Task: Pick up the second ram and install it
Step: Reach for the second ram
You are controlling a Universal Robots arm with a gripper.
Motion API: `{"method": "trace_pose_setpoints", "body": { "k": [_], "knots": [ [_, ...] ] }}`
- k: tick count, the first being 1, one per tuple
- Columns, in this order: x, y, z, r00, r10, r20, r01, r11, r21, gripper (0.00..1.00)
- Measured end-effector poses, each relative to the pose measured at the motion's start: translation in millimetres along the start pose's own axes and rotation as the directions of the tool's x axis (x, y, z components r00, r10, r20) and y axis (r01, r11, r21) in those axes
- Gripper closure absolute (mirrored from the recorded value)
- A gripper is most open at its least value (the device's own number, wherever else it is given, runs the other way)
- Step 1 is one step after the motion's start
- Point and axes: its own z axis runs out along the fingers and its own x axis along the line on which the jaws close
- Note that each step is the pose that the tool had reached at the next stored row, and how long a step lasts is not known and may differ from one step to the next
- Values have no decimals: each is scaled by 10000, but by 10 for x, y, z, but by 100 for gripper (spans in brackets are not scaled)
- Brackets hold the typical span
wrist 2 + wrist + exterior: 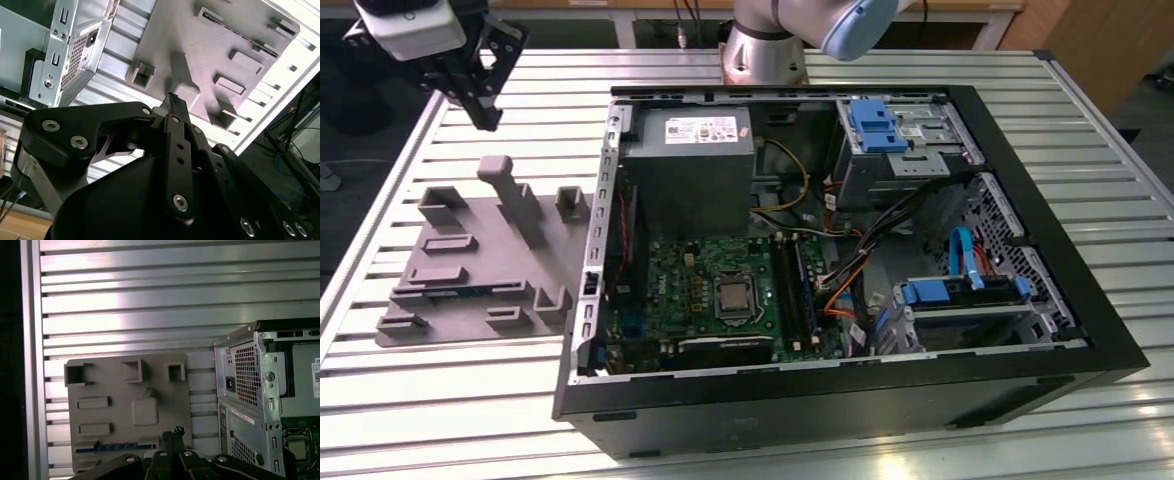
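Grey holder (115,385) carries second ram (125,445) (dark, blue-marked strip); fingers (167,442) pressed together, empty, nearby.

Ribbed aluminium tabletop (440,400) under bright glare — wooden bench (587,4) behind, dark cables (683,25) beneath it

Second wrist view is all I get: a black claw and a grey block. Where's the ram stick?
Observer: In the first wrist view the ram lies along one edge of the grey holder, a dark strip with blue marks.
Operator: Is anything touching it?
Observer: No. In the exterior view the gripper hangs above the table, apart from the holder.
Operator: What's inside the case?
Observer: In the exterior view, a green board with long black slots.
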Motion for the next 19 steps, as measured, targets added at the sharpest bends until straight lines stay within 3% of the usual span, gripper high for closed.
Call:
{"method": "trace_pose_setpoints", "body": {
  "k": [19],
  "knots": [
    [78,-8,52,9998,9,-203,-8,10000,15,89]
  ]
}}
